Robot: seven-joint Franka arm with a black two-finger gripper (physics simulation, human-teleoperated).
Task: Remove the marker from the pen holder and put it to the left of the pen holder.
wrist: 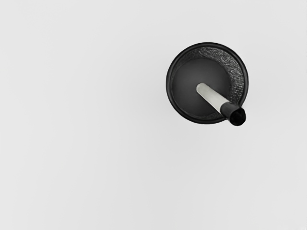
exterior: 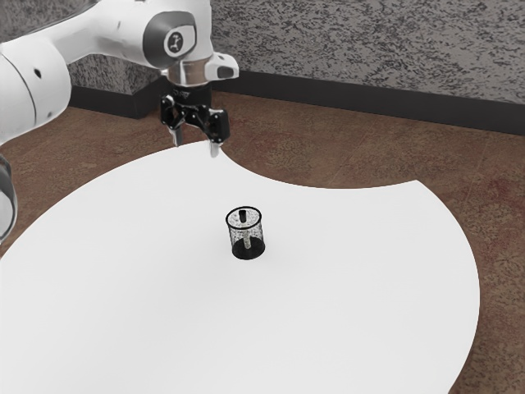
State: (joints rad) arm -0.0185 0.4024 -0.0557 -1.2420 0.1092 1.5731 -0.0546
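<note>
In the exterior view, our black gripper [exterior: 196,148] hangs high over the edge of a white table [exterior: 344,279], fingers apart and grasping nothing. Below our hand, toward the exterior view's right, stands a black mesh pen holder [exterior: 256,233] with the marker [exterior: 243,217] inside. In the wrist view, the round holder is beneath our hand, off to one side of it; the marker leans within, pale shaft running from its floor to a black end at the rim. We judge the step in hand is the approach: next, we should center over that black end, line up our fingers and descend without knocking the rim
</note>
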